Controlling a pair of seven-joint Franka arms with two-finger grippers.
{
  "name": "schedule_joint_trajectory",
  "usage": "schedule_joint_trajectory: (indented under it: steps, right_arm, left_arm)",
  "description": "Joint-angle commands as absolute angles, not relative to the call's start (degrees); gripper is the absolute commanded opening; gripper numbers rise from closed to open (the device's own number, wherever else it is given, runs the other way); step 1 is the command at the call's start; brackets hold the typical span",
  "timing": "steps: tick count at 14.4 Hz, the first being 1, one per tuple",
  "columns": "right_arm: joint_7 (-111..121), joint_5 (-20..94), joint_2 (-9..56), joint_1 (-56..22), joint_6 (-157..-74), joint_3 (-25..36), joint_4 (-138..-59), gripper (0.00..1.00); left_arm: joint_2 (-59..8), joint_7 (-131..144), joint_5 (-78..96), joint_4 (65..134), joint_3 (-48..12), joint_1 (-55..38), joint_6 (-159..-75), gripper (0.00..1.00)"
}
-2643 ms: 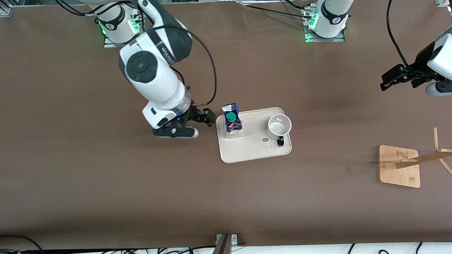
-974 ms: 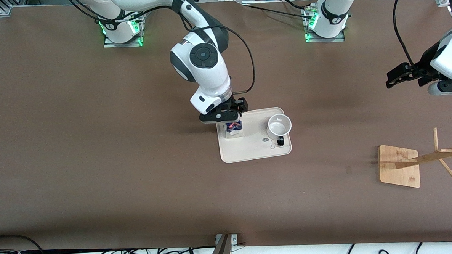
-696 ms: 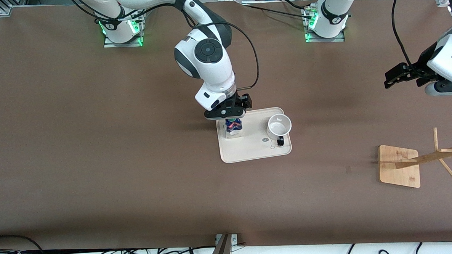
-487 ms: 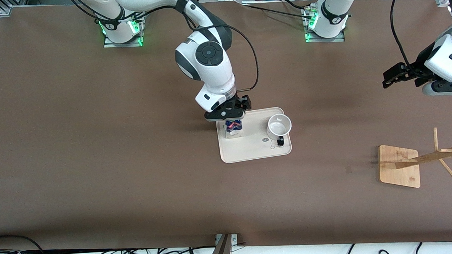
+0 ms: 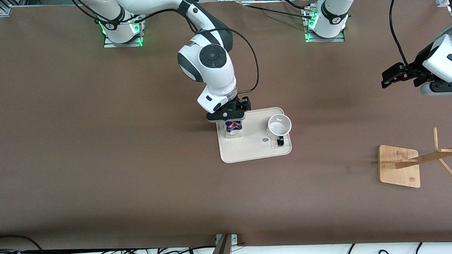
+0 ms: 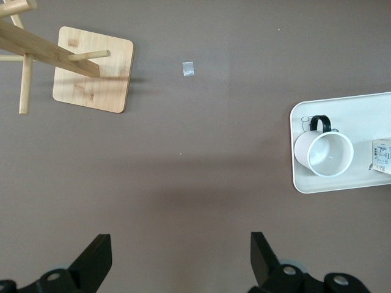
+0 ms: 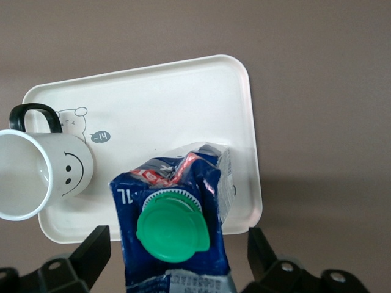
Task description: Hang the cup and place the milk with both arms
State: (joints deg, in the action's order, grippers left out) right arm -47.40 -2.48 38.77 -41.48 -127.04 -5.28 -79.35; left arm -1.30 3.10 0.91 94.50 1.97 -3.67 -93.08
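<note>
The milk (image 5: pixel 233 127), a blue and white carton with a green cap, stands upright on the beige tray (image 5: pixel 250 150) at the corner toward the right arm's end. My right gripper (image 5: pixel 227 114) is directly above it. In the right wrist view its open fingers (image 7: pixel 91 247) straddle the milk (image 7: pixel 174 226) with a gap on each side. The white cup (image 5: pixel 279 126) stands upright on the same tray, beside the carton toward the left arm's end, its black handle toward the front camera. My left gripper (image 5: pixel 395 75) hangs open and empty over bare table near the left arm's end.
A bamboo cup rack (image 5: pixel 399 165) with a square base and slanting pegs stands toward the left arm's end, nearer the front camera than the tray. Brown table surface surrounds the tray. Cables lie along the edge nearest the front camera.
My right gripper has come from beside the tray to over the milk and now straddles the carton's top. The left arm has only drifted slightly. Cup, milk and tray have not moved.
</note>
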Motion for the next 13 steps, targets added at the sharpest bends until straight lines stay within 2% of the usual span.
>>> schedule_joint_trajectory:
  steps: [1,3,8,13]
  right_arm:
    - [-47.37,-3.52,38.67,-41.66,-127.44,-5.10,-79.28,0.36]
    - [-47.46,-3.52,38.67,-41.75,-127.53,-5.10,-79.28,0.31]
    - [-47.29,-3.34,38.58,-41.57,-127.53,-5.10,-78.93,0.31]
    - [-47.55,-3.17,36.66,-41.49,-126.83,-4.75,-77.88,0.31]
  left_arm:
    - [-1.41,4.38,-0.09,94.31,1.76,-3.87,-92.37,1.00]
    - [-1.32,6.58,0.35,94.31,1.67,-4.04,-92.37,1.00]
    - [-1.58,8.52,0.35,94.31,0.79,-4.39,-92.55,1.00]
    - [-5.00,11.95,2.46,92.99,-1.84,-4.48,-93.08,1.00]
